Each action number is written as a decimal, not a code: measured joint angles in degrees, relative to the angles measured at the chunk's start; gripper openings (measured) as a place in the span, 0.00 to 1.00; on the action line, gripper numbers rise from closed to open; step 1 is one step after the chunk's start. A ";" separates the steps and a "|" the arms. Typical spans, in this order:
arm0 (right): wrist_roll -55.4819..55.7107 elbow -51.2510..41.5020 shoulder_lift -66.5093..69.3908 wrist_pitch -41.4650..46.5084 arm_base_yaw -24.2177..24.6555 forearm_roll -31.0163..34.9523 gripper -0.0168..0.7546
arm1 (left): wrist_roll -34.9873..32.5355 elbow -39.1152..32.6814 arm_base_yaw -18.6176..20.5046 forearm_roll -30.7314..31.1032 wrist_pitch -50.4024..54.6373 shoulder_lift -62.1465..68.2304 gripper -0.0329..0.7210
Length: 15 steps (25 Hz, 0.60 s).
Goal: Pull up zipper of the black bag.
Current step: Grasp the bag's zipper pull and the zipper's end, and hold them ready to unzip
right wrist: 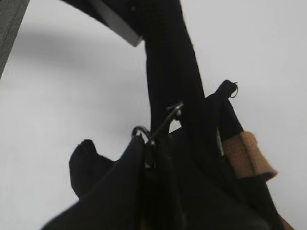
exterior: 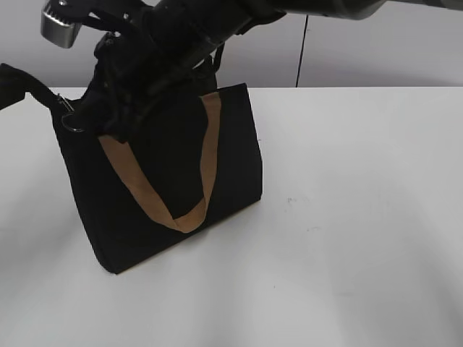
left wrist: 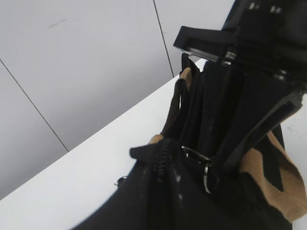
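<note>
Right tool (right wrist: 165, 122): a black finger runs down onto the silvery ring pull (right wrist: 144, 135) at the bag's top edge; I cannot tell whether it is clamped on the ring or only pressed beside it, the far finger being hidden behind fabric. Left tool (exterior: 43, 94): only a dark blunt end shows at the left frame edge in the exterior view, meeting the bag's near top corner; its fingers are together, and I judge it is bracing that corner. Left wrist view gives the ring (left wrist: 207, 171) sitting low against a slanted black finger (left wrist: 254, 132) of the other arm. The zipper (left wrist: 162, 160) is a thin toothed black line along the top edge of the black bag (exterior: 166, 181); its long axis runs from the ring end at exterior-left toward the far top corner at upper right. So travel lies away from the left tool, along that edge, and the right arm is the nearer to the pull. Bag is soft matt black fabric, rectangular, standing slightly slumped on the white surface (exterior: 362, 217). Tan webbing strap (exterior: 206, 159) hangs in a flat loop down the front face, a second strap end (right wrist: 244, 153) beside the opening. Slack cloth near the ring looks liable to bunch.
</note>
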State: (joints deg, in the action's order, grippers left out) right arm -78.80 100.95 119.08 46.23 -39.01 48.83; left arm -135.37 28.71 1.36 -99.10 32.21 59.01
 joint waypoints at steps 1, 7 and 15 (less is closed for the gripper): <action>0.50 0.00 0.00 0.18 0.00 0.00 0.04 | 0.00 0.00 0.00 0.00 -0.56 0.00 0.09; 2.24 0.01 0.00 0.55 0.05 0.00 0.02 | 0.00 0.00 0.00 0.00 -2.33 0.00 0.09; 2.67 0.12 -1.00 0.60 0.76 -0.05 0.02 | 0.00 0.00 0.00 0.40 -11.27 -1.56 0.09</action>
State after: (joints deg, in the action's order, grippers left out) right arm -76.13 101.07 118.08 46.83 -38.24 48.78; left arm -135.37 28.71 1.36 -98.70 20.94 57.45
